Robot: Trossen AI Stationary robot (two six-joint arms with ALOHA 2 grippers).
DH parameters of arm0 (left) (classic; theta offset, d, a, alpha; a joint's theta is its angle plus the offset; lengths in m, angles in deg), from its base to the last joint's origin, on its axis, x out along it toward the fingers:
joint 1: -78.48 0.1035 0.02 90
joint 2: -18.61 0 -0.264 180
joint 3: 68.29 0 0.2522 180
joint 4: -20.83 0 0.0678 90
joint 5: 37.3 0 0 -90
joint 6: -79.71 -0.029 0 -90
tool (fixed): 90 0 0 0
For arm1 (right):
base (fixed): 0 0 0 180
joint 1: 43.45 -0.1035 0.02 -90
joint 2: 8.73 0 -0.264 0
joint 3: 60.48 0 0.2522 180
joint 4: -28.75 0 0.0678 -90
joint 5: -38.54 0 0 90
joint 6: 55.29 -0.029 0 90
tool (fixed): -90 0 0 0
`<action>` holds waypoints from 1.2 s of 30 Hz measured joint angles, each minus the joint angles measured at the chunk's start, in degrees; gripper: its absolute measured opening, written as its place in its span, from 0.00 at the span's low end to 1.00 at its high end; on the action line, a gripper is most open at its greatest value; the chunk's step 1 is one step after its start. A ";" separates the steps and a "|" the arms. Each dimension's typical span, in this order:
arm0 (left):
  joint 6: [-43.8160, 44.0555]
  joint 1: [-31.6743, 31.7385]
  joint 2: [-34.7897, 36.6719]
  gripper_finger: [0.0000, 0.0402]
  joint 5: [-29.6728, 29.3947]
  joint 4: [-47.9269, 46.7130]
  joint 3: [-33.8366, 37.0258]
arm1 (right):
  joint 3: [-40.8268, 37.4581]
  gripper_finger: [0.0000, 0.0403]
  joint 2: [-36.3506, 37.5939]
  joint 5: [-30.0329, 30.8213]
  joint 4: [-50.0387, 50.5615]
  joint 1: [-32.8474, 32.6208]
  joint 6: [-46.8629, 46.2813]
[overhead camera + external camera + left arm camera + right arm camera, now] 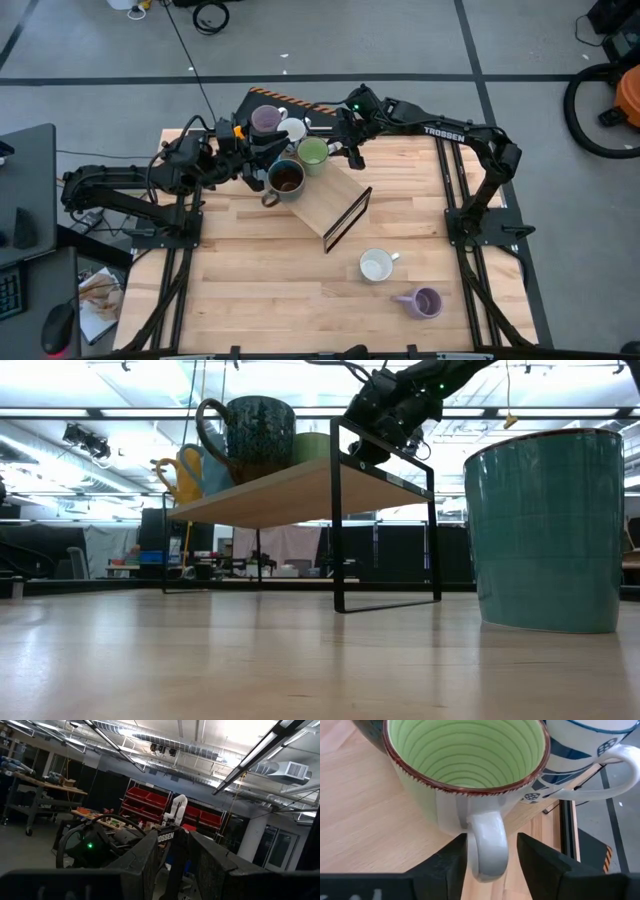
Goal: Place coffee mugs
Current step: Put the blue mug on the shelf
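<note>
Two grippers are working at the shelf: right gripper is sitting parted around the green mug's handle, gap showing; left gripper's grip I cannot tell.

Red storage bins line shelving beneath exposed ceiling ducts; grey floor marked with dark tape lines surrounds the workstation.

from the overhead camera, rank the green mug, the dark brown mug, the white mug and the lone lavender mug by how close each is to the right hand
1. Green mug: on the wooden shelf, its handle between the right hand's fingers.
2. Dark brown mug: on the shelf, just beyond the green one.
3. White mug: down on the table.
4. Lone lavender mug: table's near right corner.
</note>
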 joint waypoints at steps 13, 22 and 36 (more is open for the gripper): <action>0.02 -0.02 -0.04 0.29 0.01 -0.50 0.00 | 0.00 0.54 1.17 0.33 0.54 0.57 -3.03; 0.02 -0.04 -0.04 0.29 0.01 -0.55 0.00 | 0.00 0.60 4.79 1.61 2.09 0.63 -5.22; 2.83 -0.04 -0.04 0.29 0.02 -0.61 0.00 | 0.02 0.60 17.73 2.16 7.03 -3.15 -19.22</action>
